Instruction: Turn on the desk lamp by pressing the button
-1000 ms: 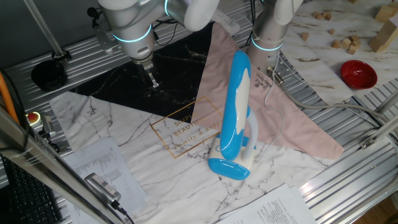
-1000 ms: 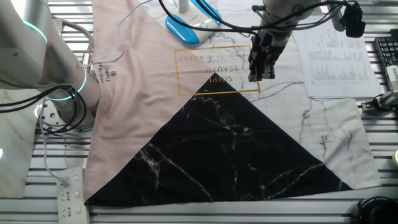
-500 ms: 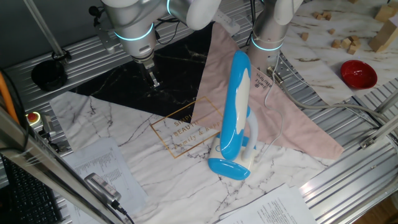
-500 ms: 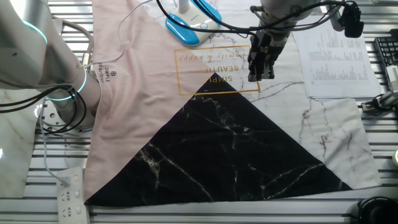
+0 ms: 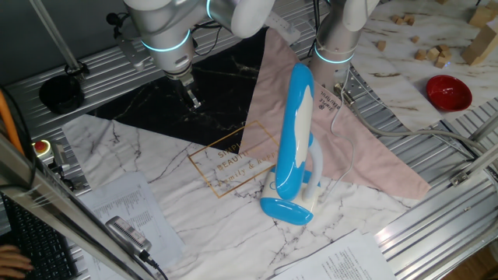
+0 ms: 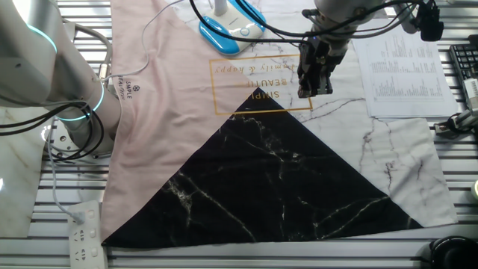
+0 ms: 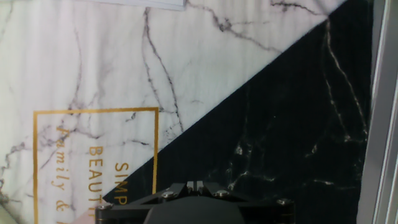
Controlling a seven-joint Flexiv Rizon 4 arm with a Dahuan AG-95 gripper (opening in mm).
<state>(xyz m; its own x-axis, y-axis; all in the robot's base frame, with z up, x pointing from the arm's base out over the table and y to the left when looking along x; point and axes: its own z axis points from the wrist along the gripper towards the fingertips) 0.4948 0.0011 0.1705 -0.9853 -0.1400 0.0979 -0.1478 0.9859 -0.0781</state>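
**Desk lamp: upright, near mat edge**

I see the desk lamp [image 5: 294, 148] standing on the white marble part of the mat, beside the gold-framed lettering. Long sky-blue oval head with white front, tilted steeply; white curved arm; oval blue foot [image 6: 219, 35] flat on the mat. Can't make out the button

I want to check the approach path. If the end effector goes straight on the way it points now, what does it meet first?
The end effector points down, so it would probably meet the black marble mat near its border with the white part, not the desk lamp.
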